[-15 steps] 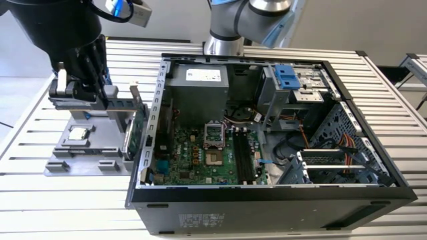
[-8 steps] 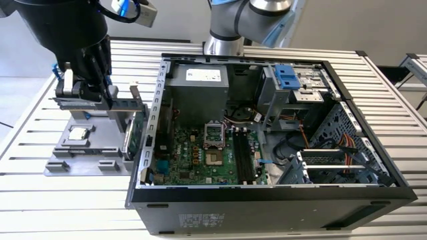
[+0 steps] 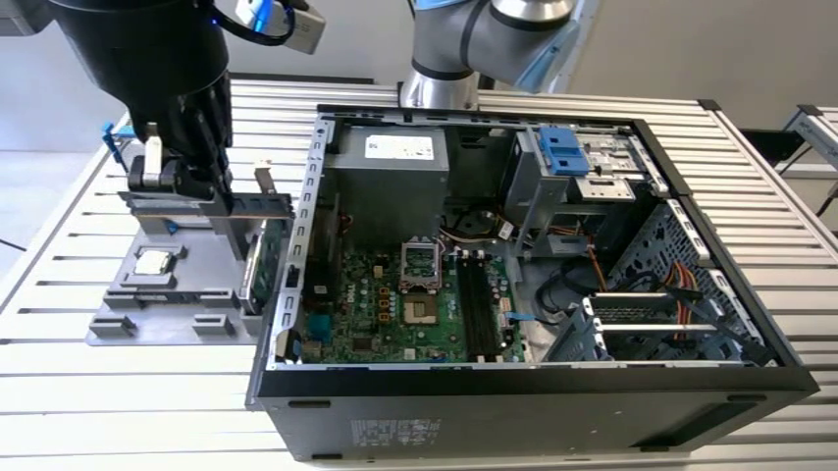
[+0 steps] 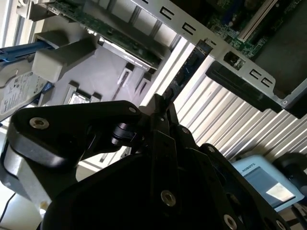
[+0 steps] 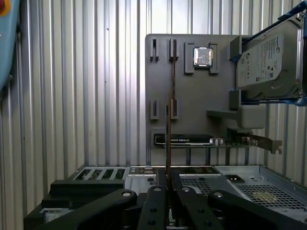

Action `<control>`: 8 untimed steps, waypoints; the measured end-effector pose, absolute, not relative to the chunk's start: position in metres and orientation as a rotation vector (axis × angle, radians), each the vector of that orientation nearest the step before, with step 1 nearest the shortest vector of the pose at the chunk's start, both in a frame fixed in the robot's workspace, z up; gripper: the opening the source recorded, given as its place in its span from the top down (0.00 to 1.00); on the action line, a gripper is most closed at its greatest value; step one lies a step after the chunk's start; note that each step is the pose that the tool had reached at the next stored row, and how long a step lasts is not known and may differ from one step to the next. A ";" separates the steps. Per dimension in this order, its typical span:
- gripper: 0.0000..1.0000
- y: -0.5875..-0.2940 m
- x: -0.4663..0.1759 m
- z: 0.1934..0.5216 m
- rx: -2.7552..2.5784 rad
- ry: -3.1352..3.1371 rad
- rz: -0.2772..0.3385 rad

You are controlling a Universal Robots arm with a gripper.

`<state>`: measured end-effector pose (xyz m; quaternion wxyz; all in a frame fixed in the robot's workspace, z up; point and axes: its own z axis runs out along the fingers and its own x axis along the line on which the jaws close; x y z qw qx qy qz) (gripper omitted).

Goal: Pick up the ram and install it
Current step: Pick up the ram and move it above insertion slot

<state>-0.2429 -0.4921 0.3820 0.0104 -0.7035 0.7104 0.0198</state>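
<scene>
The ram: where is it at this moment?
In the exterior view the ram is held in the gripper, over the grey tray, on the exterior view's left of the computer case.

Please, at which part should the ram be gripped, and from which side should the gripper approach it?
Probably best: grip the ram across its two broad flat faces, near mid-length, coming at one long edge. It is thin and long, so only the faces give flat seats, and a middle hold should balance it. The gripper holds it by those faces now.

Slatted table [image 3: 131, 392] bears computer case [image 3: 524, 397] and fixture [image 3: 116, 330].
</scene>
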 end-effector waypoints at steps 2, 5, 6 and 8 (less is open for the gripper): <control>1.00 -0.492 -0.241 0.382 -2.196 2.217 0.062; 1.00 -0.492 -0.237 0.382 -2.195 2.217 0.062; 1.00 -0.492 -0.236 0.382 -2.195 2.217 0.062; 1.00 -0.492 -0.234 0.382 -2.195 2.217 0.062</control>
